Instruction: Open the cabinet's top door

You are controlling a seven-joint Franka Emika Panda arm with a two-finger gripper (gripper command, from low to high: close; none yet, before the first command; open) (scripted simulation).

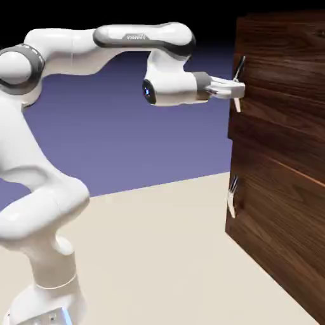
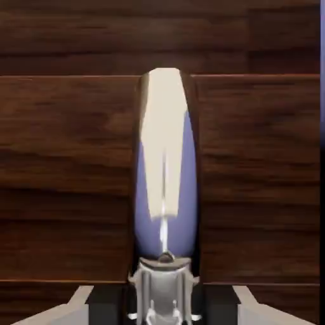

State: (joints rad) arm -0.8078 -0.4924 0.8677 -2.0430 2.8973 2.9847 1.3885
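**Gripper on the top door handle**

While the arm (image 1: 76, 127) reaches level across the exterior view, the gripper (image 1: 236, 91) sits right at the front face of the cabinet (image 1: 279, 159), at the height of the top door (image 1: 279, 70). The top door's handle (image 1: 239, 71) is a slim vertical bar, dark at its upper end; the fingers meet it at its lower part, and a short pale stub of it shows just below them. Fingers look drawn in around the bar, though this view is too small to confirm contact. Well below the gripper, the lower door (image 1: 273, 222) carries a handle (image 1: 232, 198) dark at its upper end and pale below, untouched. A thin light seam between the two panels runs below the gripper. Cabinet stands on the pale floor (image 1: 165, 254).

Hand view: straight ahead of the gripper (image 2: 164, 298), the handle (image 2: 165, 159) fills the centre, shiny, reflecting cream and violet. Its near end sits between the two grey finger tips (image 2: 70, 311) at the bottom edge, so the gripper is clamped on the handle. Dark wood-grain of the top door (image 2: 63, 159) fills everything behind it.
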